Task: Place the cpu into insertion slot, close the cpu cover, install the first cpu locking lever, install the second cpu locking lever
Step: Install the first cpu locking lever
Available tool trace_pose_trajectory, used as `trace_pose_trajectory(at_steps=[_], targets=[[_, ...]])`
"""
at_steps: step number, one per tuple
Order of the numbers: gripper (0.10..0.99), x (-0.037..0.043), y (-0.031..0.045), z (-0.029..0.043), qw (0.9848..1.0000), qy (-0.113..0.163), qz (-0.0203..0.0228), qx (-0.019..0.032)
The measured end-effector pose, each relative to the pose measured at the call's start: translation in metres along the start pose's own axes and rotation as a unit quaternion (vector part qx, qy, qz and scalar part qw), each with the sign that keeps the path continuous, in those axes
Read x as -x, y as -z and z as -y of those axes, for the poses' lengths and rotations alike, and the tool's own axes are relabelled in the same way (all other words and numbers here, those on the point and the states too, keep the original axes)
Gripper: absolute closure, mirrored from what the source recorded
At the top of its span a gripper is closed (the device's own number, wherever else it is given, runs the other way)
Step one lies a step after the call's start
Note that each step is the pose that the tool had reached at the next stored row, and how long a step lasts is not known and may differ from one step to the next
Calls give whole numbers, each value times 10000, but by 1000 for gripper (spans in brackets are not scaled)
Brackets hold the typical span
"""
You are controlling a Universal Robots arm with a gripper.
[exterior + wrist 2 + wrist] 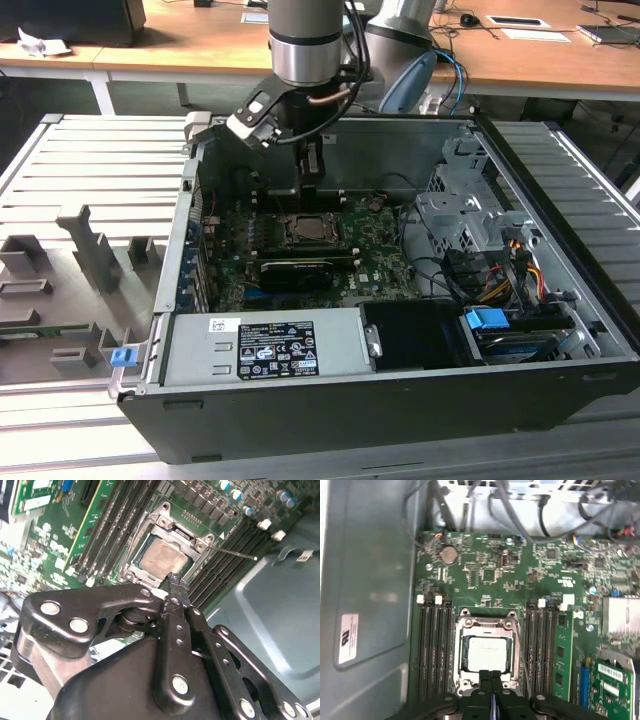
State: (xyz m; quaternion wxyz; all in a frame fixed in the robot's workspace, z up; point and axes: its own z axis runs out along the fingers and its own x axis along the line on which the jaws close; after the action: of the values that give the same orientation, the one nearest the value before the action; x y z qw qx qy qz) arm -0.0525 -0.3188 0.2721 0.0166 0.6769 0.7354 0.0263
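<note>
The cpu (487, 653), a pale silver square, lies seated in the insertion slot (135, 556) on the green board (485, 575). The cpu cover (485, 626), a silver frame, lies flat around the chip (161, 560). A thin wire locking lever (236, 554) sticks out from one socket corner and runs beside the socket (522, 655). My gripper (491, 676) hovers over the socket's edge, fingers pressed together with nothing between them. In the second wrist view its tips (174, 579) sit just above the cover's rim. In the exterior view the gripper (311, 187) hangs over the socket (308, 229).
Black memory slots (432, 650) flank the socket on both sides. A long black card (296, 270) sits in front of it, with a grey power supply (265, 345) nearer. Cables and a drive cage (470, 215) fill the case on the exterior view's right. Metal case walls surround the board.
</note>
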Motion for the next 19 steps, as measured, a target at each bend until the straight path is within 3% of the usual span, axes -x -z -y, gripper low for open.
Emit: trace_pose_trajectory(at_steps=[9,14,19], targets=[[980,-8,0,0,9980,629,-39,-7],[980,-12,-1,0,9938,1110,-68,-12],[980,-11,0,0,9880,1539,-94,-17]])
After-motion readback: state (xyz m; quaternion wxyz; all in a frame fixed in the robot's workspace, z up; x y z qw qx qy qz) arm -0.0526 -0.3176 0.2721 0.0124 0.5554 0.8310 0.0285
